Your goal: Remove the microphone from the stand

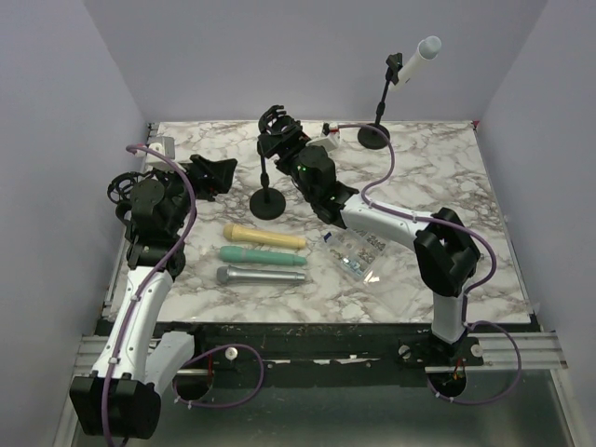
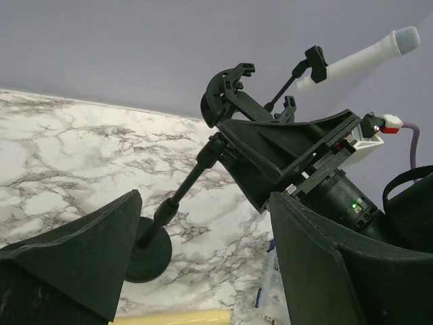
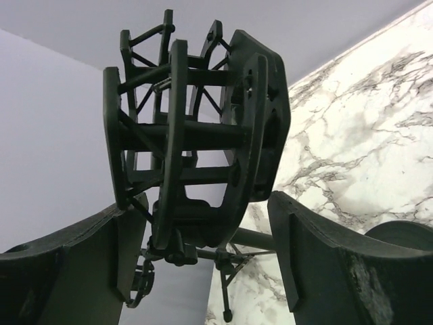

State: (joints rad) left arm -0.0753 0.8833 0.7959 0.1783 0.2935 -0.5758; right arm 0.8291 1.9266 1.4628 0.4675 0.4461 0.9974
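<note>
A white microphone sits tilted in the clip of a black stand at the back of the table; it also shows in the left wrist view. A second black stand nearer the middle carries an empty cage mount. My right gripper is open with its fingers either side of the bottom of this mount, its midpoint just under it. My left gripper is open and empty, left of the second stand, whose base shows between its fingers.
A yellow microphone, a green one and a grey one lie side by side at the front middle. A clear plastic bag lies to their right under my right arm. Purple walls close in the table.
</note>
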